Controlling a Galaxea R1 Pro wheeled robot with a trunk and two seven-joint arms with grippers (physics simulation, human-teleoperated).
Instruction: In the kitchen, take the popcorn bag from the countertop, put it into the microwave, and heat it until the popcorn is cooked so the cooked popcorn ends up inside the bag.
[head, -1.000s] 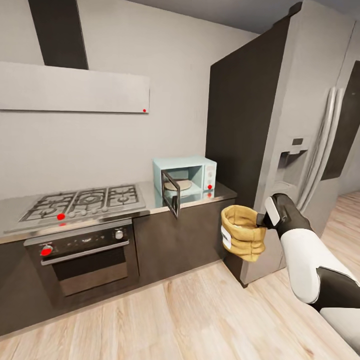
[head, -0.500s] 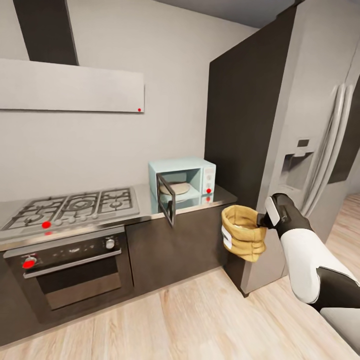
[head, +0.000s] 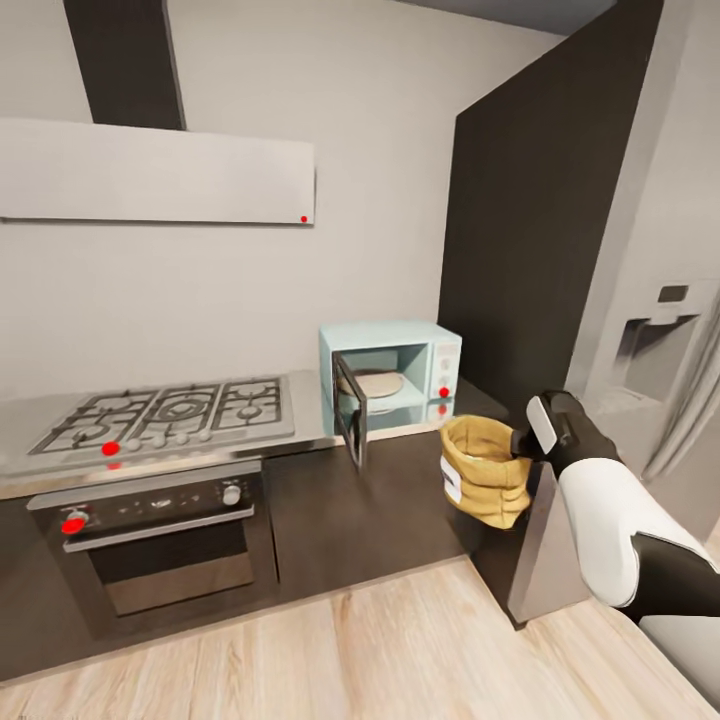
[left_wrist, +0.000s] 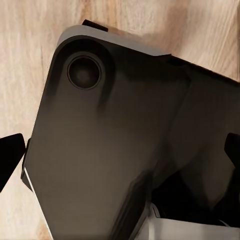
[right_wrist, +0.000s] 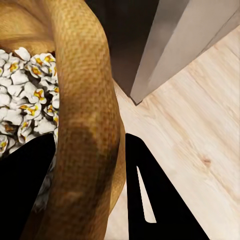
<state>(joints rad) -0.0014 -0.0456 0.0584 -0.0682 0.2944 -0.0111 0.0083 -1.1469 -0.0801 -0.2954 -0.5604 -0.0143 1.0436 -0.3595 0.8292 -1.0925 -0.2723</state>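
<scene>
My right gripper (head: 518, 441) is shut on the rolled rim of the tan popcorn bag (head: 484, 472), holding it in the air in front of the dark lower cabinets. In the right wrist view the bag's rim (right_wrist: 85, 115) runs between the black fingers (right_wrist: 155, 200), and whitish popcorn (right_wrist: 22, 95) lies inside the bag. The mint-blue microwave (head: 432, 345) stands on the grey countertop (head: 305, 405), up and to the left of the bag, with its door (head: 351, 410) swung open. In the left wrist view my left gripper (left_wrist: 120, 155) is spread open above the robot's dark base.
A steel gas hob (head: 160, 412) and an oven (head: 150, 545) sit left of the microwave, under a white hood (head: 150, 170). A tall dark panel (head: 530, 250) and a steel fridge (head: 655, 340) stand at the right, close to my right arm. Wooden floor (head: 350, 640) lies below.
The whole view has shifted as the camera moved: the microwave and cabinets now sit further right and nearer. The bag stays in my right gripper at the same place.
</scene>
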